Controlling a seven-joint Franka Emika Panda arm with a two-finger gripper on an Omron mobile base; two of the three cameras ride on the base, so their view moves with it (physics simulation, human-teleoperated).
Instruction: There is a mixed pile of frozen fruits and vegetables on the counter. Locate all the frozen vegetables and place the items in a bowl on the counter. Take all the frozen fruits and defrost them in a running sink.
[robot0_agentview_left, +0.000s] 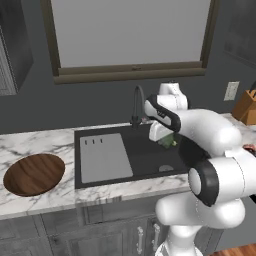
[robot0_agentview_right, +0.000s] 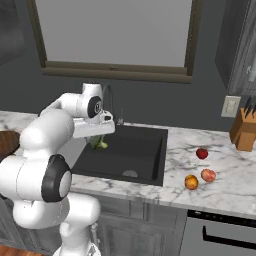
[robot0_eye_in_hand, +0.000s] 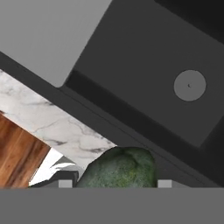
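Green and lumpy, the frozen vegetable (robot0_eye_in_hand: 119, 168) is sitting pinched between my fingertips (robot0_eye_in_hand: 64, 183), so my end effector (robot0_agentview_right: 100, 142) is closing tight on it with only that lump's width between the pads. I'm hanging over the black sink (robot0_agentview_left: 145, 155) right now, beside the dark faucet (robot0_agentview_left: 137, 105), and the wooden bowl (robot0_agentview_left: 34, 173) is lying well off to my left on the marble bench (robot0_agentview_left: 35, 142), past the pale ribbed panel (robot0_agentview_left: 104, 157).

My call: this one belongs in the bowl, not the basin, so I'm wanting a level carry across the panel and the strip of marble, keeping the squeeze steady so nothing drops into the sink on the way. Then I should be centring over the wood before letting go, low enough that the piece isn't bouncing out of that shallow rim.

Up close the lump is looking dark, mottled and knobbly, rounded on top, a little like a broccoli head; in the right base view a paler yellow-green bit is showing at its lower edge.

Over on the far side of the sink, a bright red round item (robot0_agentview_right: 202, 153), a pinkish one (robot0_agentview_right: 208, 175) and an orange one (robot0_agentview_right: 191, 182) are waiting on the bench.
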